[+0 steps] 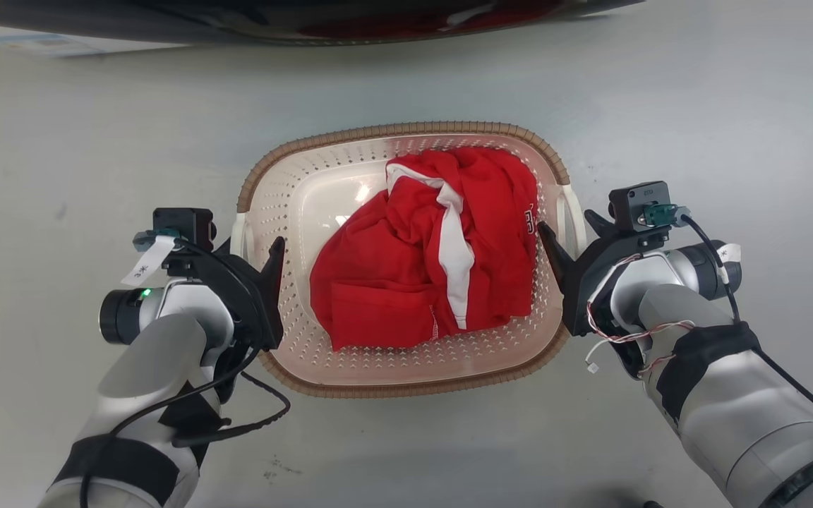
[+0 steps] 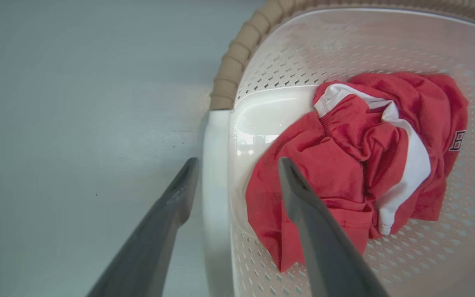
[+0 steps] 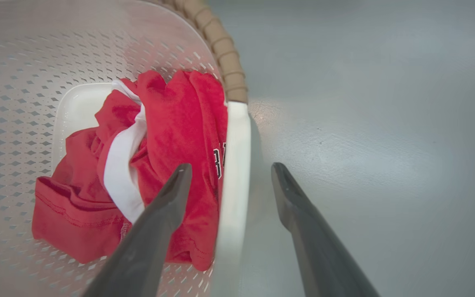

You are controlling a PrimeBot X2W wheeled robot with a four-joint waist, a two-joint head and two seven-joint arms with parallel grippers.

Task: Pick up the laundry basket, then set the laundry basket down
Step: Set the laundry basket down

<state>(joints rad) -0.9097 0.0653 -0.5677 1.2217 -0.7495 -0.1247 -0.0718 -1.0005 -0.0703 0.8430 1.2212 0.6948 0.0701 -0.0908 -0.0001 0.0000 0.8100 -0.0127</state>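
The laundry basket, cream-white and perforated with a brown woven-look rim, sits on the grey floor with a red and white garment inside. My left gripper is open and straddles the basket's white left handle, one finger inside the basket and one outside. My right gripper is open in the same way around the white right handle. In the left wrist view my left gripper shows a wide gap only on the basket side of the handle. My right gripper shows a gap on both sides of its handle.
A dark rounded body with red cloth showing in it runs along the top edge of the head view, beyond the basket. Grey floor spreads out on both sides of the basket and in front of it.
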